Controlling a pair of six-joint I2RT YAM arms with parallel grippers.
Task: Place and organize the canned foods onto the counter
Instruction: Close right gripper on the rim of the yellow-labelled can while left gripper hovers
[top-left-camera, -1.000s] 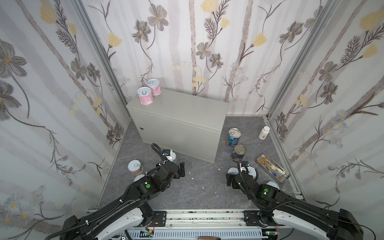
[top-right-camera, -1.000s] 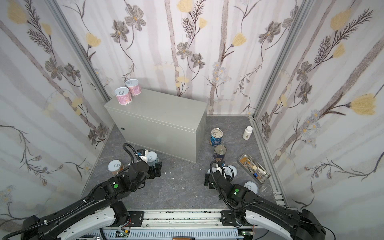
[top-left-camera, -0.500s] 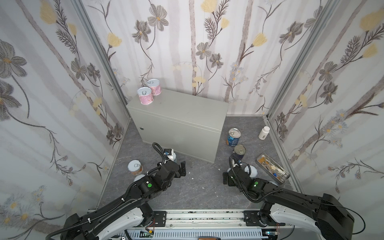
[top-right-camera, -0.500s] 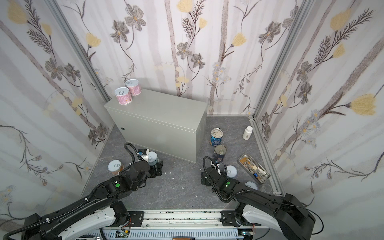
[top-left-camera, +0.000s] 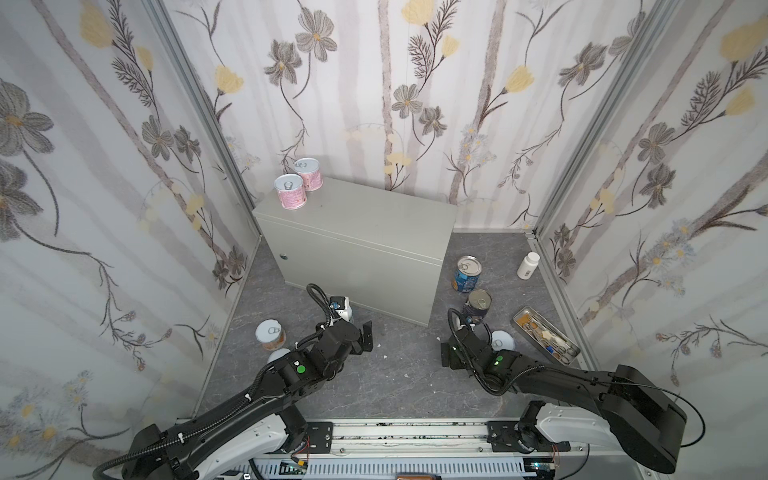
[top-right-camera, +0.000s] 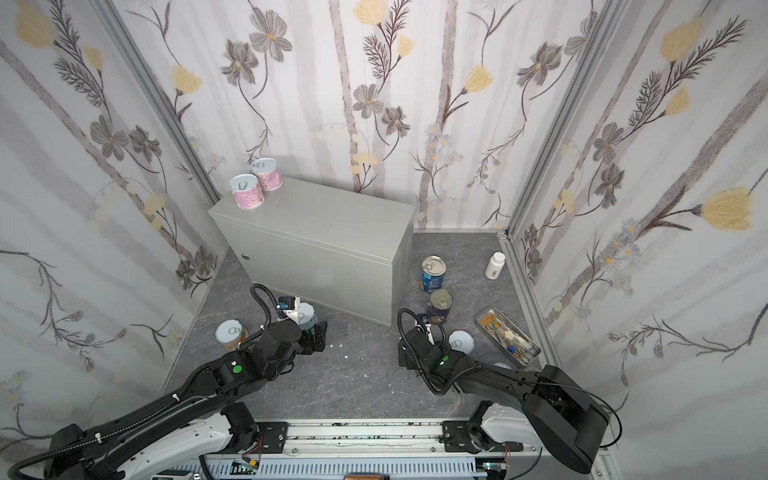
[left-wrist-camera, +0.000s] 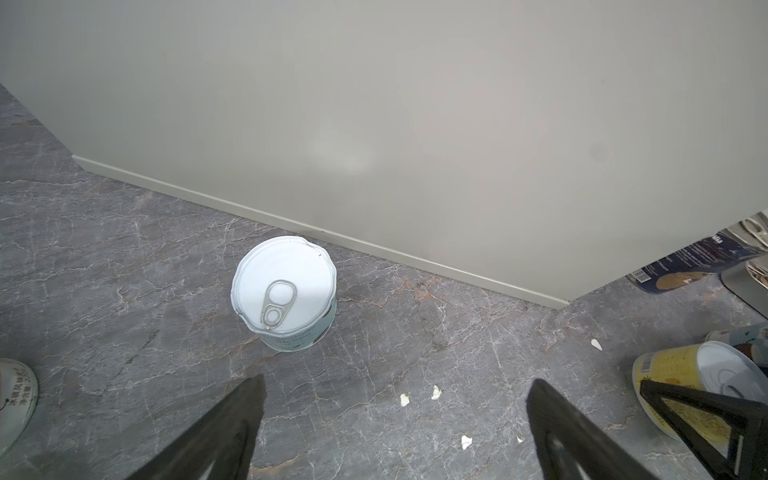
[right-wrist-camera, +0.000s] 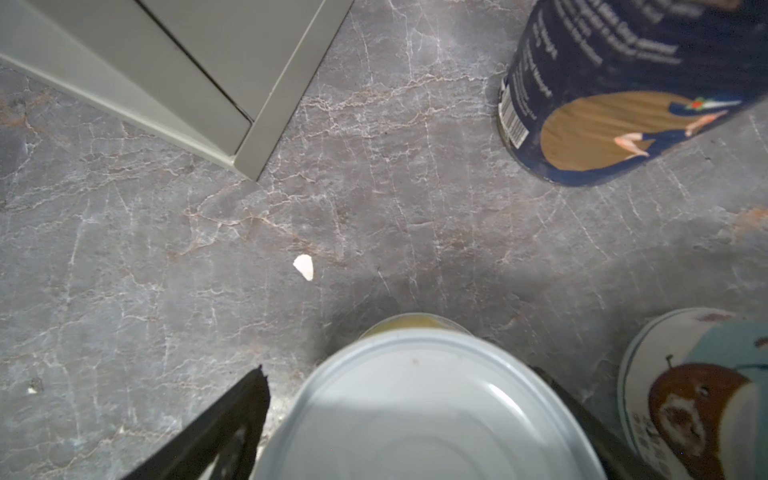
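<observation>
Left pincer (left-wrist-camera: 395, 386) hangs released, jaws spread wide and not yet centred on the pale blue can (left-wrist-camera: 284, 291), which stands upright on the floor (left-wrist-camera: 124, 249) just beside the desk (top-left-camera: 374, 216) front. The wide spread is probably meant to clear the can's rim. Two pink cans (top-left-camera: 291, 195) sit together at the desk's far left corner, likely grouped by colour with room left for the rest. Right pincer (right-wrist-camera: 399, 374) straddles a yellow can (right-wrist-camera: 415, 415) low on the floor; whether it grips, I cannot tell. Near it stand the dark navy can (right-wrist-camera: 623, 83) and a pear-labelled can (right-wrist-camera: 685, 395), not yet lifted.
</observation>
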